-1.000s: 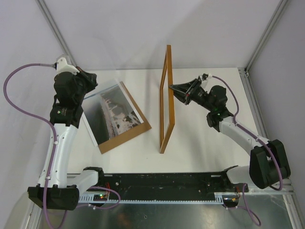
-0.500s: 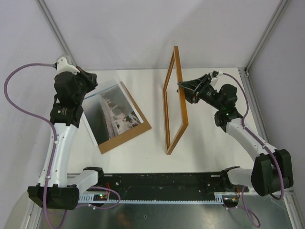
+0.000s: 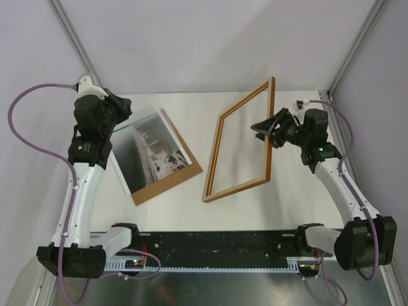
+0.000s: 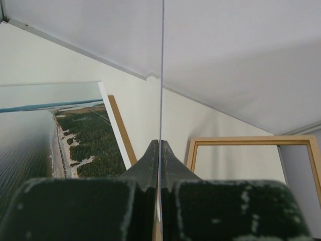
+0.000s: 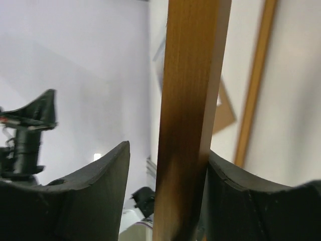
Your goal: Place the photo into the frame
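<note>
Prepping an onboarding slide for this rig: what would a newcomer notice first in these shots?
The frame stands out: tilted at centre-right, left rail on the table, raised right rail between the fingers of the right end effector. At left the photo lies flat on a brown backing board. The left end effector pinches what looks like a thin clear sheet, seen edge-on.

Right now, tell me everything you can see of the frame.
The frame is a thin-railed wooden rectangle, reddish-brown, with nothing in its opening. It is tilted: its left long rail rests on the table and its right long rail is raised. The right gripper straddles the raised rail, which in the wrist view lies against one finger with a gap to the other. The photo lies apart.
</note>
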Controlling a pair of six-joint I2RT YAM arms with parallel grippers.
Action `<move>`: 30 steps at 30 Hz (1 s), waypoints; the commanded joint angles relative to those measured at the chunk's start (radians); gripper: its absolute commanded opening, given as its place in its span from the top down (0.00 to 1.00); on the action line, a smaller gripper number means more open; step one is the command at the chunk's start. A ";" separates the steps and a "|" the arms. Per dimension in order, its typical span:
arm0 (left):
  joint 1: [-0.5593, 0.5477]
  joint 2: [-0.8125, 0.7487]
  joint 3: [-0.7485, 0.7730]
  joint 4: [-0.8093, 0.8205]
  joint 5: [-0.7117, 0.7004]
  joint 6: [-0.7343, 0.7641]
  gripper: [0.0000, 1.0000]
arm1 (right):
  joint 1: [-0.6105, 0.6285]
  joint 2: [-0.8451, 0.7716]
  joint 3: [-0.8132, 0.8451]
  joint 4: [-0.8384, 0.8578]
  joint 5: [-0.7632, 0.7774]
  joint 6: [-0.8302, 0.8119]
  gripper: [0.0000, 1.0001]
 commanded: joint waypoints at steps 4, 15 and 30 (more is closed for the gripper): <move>0.004 -0.002 0.048 0.046 0.015 0.015 1.00 | -0.081 -0.042 0.038 -0.340 0.032 -0.349 0.65; 0.004 0.008 0.092 0.036 0.016 0.050 1.00 | -0.284 -0.075 0.022 -0.385 -0.114 -0.425 1.00; 0.004 0.017 0.201 0.017 -0.063 0.056 1.00 | -0.171 -0.026 0.022 0.122 -0.242 0.001 1.00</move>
